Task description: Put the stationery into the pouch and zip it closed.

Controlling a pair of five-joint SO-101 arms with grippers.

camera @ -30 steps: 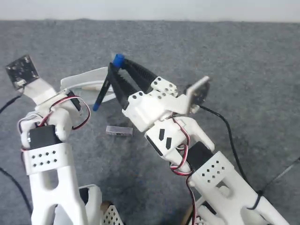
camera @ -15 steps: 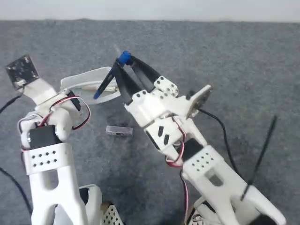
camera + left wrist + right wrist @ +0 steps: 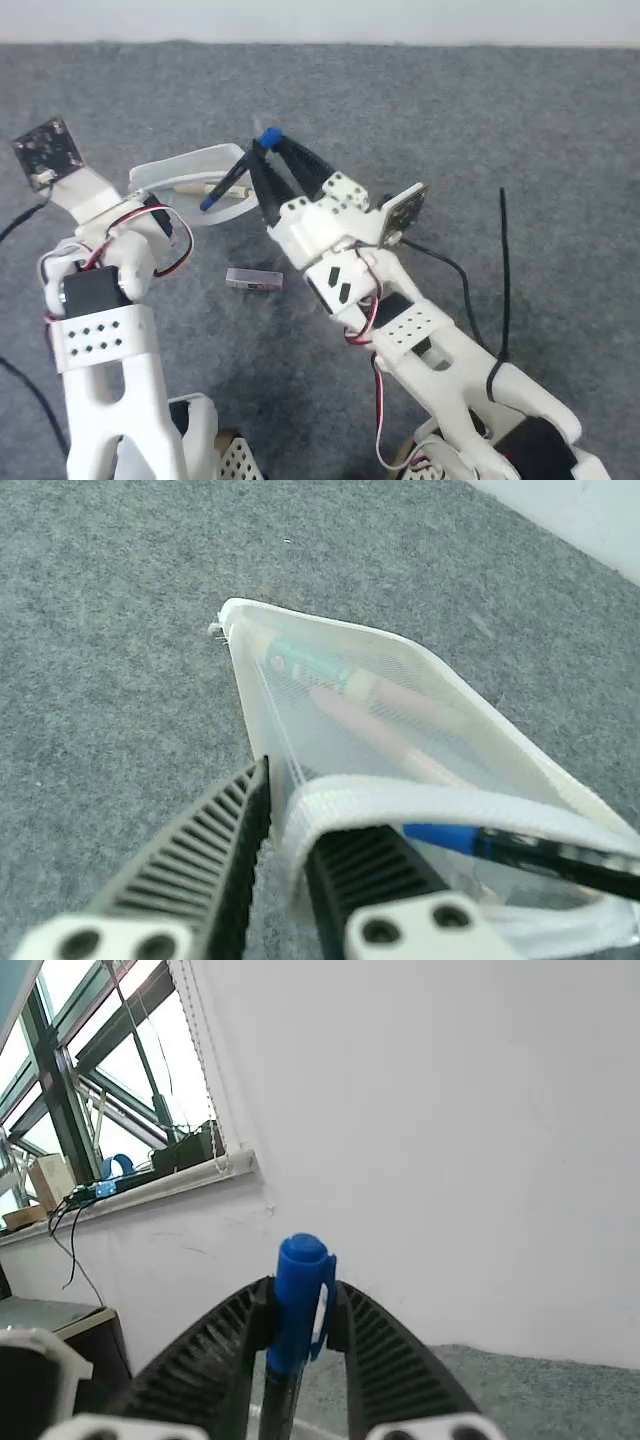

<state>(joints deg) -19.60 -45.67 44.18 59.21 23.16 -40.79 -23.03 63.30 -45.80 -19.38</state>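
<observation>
– Grey desk (image 3: 520,120). Why does the left tool (image 3: 285,780) pinch the pouch (image 3: 400,710) rim?
– To hold its mouth open, I think. The right tool (image 3: 262,152) grips the blue pen (image 3: 232,183), tip in that mouth. One small block (image 3: 253,278) waits outside.

A: Tally time, folks: one translucent white mesh pouch (image 3: 190,172), one blue-capped black pen (image 3: 233,181), one small grey rectangular block (image 3: 254,278).
B: Plus two slim sticks showing through that mesh: one green-and-cream stick (image 3: 330,670), one peach stick (image 3: 380,735).

floor: grey carpet (image 3: 560,120) | wall (image 3: 450,1110): plain white | window (image 3: 100,1060): bright daylight
</observation>
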